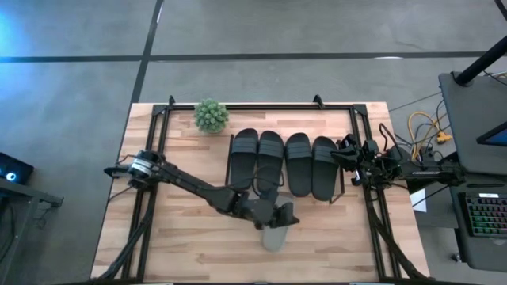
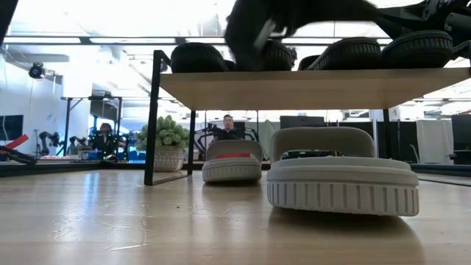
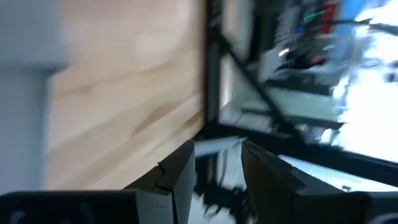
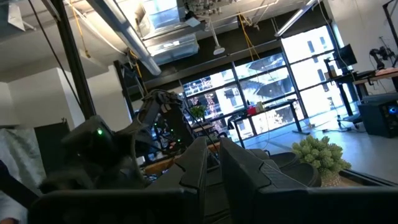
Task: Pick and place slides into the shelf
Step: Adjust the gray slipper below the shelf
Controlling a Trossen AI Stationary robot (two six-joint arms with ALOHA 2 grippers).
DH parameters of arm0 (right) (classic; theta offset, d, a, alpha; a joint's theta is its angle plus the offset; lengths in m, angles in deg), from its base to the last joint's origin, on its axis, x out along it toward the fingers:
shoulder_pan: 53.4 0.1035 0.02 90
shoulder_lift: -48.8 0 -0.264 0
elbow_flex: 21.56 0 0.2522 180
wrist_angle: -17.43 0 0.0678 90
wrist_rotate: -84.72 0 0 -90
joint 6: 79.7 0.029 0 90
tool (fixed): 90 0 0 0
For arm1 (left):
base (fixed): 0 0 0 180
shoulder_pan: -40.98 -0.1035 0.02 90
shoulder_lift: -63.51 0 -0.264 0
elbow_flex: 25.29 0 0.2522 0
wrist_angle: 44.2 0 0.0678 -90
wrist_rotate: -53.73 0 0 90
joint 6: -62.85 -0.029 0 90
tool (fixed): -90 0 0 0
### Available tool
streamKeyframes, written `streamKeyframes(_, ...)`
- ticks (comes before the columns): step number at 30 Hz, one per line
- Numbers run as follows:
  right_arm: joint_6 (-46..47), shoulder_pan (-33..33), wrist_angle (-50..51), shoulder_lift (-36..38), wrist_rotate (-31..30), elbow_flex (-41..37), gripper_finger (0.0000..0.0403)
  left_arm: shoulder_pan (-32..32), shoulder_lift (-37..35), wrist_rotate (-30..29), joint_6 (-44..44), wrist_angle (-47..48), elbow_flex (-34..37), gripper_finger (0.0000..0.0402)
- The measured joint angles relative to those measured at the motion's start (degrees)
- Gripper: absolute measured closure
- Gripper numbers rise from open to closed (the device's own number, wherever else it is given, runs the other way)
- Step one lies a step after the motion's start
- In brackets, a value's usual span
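Four black slides (image 1: 285,162) sat in a row on the shelf (image 2: 309,88). One grey slide (image 2: 342,180) lay on the bench (image 1: 182,237) before it, another (image 2: 232,162) under the board. The left tool (image 1: 279,215), fingers partly apart, hung over the near grey slide; whether it gripped it I could not tell. It should pinch the strap squarely. The right tool (image 1: 346,157), nearly closed, waited by the shelf's end.
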Motion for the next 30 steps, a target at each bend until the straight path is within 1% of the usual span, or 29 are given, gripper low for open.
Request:
streamKeyframes(1, 0.01, -0.02, 0.0, 0.01, 0.0, 0.0, 0.0364, -0.06, 0.0, 2.54, 1.97, 1.76, 0.04, 0.0284)
streamKeyframes(3, 0.02, -0.02, 0.0, -0.01, 0.0, 0.0, 0.0364, -0.03, 0.0, 6.09, 9.64, 5.15, 0.29, 0.0284)
streamKeyframes(5, 0.0, -0.02, 0.0, 0.01, 0.0, 0.0, 0.0364, 0.72, 0.0, 6.78, 17.15, 6.93, 1.15, 0.0284)
streamKeyframes(9, 0.0, -0.02, 0.0, 0.01, 0.0, 0.0, 0.0364, 1.71, 0.02, 7.74, 19.71, 6.97, 1.65, 0.0284)
streamKeyframes(12, 0.0, -0.02, 0.0, 0.0, -0.01, 0.0, 0.0364, 3.2, 0.02, 8.5, 19.65, 7.43, 0.69, 0.0284)
streamKeyframes(16, 0.0, -0.01, 0.0, -0.01, 0.0, 0.0, 0.0364, 6.61, 0.02, 9.63, 23.35, 13.69, -0.37, 0.0284)
streamKeyframes(19, 0.01, -0.01, 0.0, 0.0, 0.0, 0.0, 0.0364, 8.48, 0.02, 11.65, 27.3, 17.43, -0.08, 0.0284)
streamKeyframes(23, 0.0, -0.01, 0.0, -0.01, 0.0, 0.0, 0.0364, 9.72, 0.02, 12.02, 27.29, 24.07, 0.04, 0.0284)
streamKeyframes(25, 0.0, -0.02, 0.0, 0.01, -0.02, 0.0, 0.0364, 9.92, 0.02, 11.94, 25.29, 27.02, 0.05, 0.0284)
streamKeyframes(28, 0.0, -0.02, 0.0, -0.01, 0.0, 0.0, 0.0364, 9.94, 0.53, 11.27, 20.21, 26.49, 0.07, 0.028)
streamKeyframes(30, 0.0, -0.01, 0.0, 0.01, 0.0, 0.0, 0.0364, 9.88, 0.98, 11.92, 18.67, 26.06, 0.0, 0.0279)
